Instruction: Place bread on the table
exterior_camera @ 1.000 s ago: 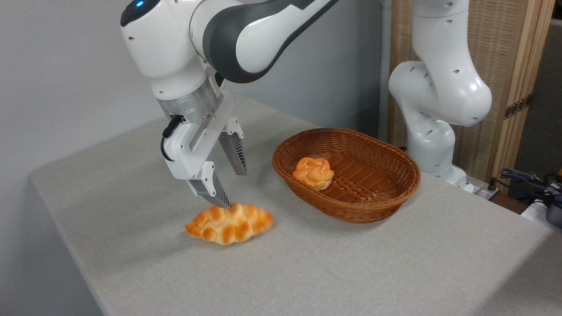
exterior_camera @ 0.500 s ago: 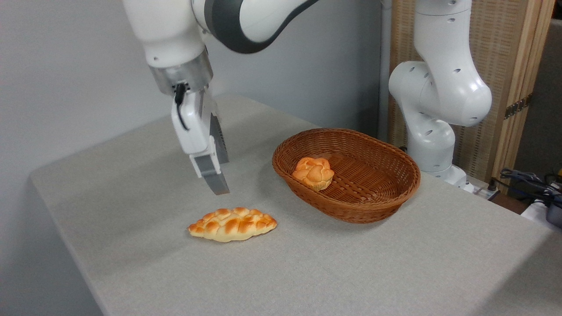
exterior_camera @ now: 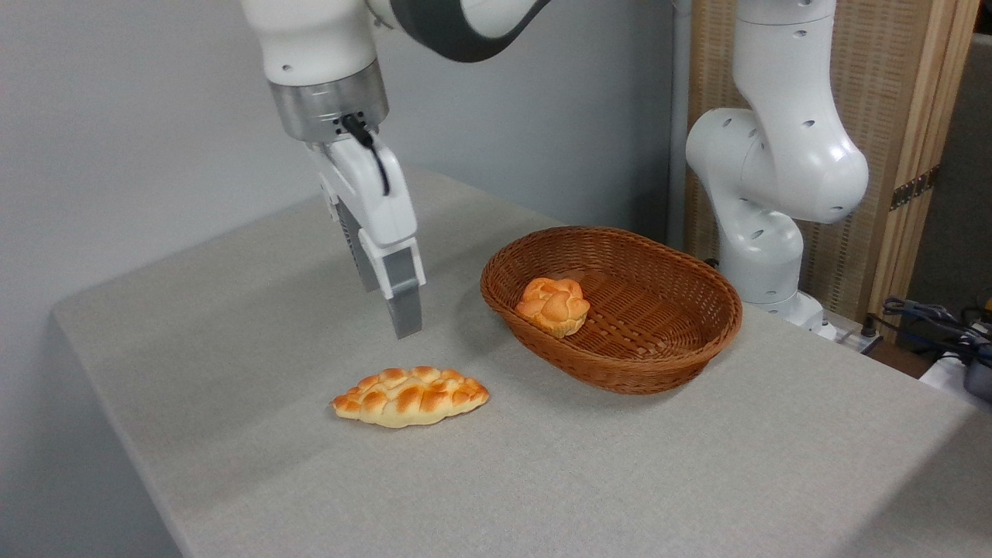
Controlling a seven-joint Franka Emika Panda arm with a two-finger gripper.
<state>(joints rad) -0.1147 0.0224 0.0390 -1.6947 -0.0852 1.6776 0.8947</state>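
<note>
The braided loaf [exterior_camera: 411, 397] lay flat on the grey worktop [exterior_camera: 620, 480], left of the wicker basket [exterior_camera: 612, 310] and well clear of it. A small round bun [exterior_camera: 553, 305] sat inside the basket. The pincer [exterior_camera: 391, 298] hung above the loaf, empty, seen edge-on; I couldn't tell its spread.

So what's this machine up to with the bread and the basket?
A robot arm is moving bread out onto the table. The long braided loaf now lies flat on the cloth, left of the basket, and nothing is touching it. The gripper hangs empty in the air above the loaf. From this side its fingers overlap, so open or shut is hard to tell. A small round bun sits in the basket.
</note>
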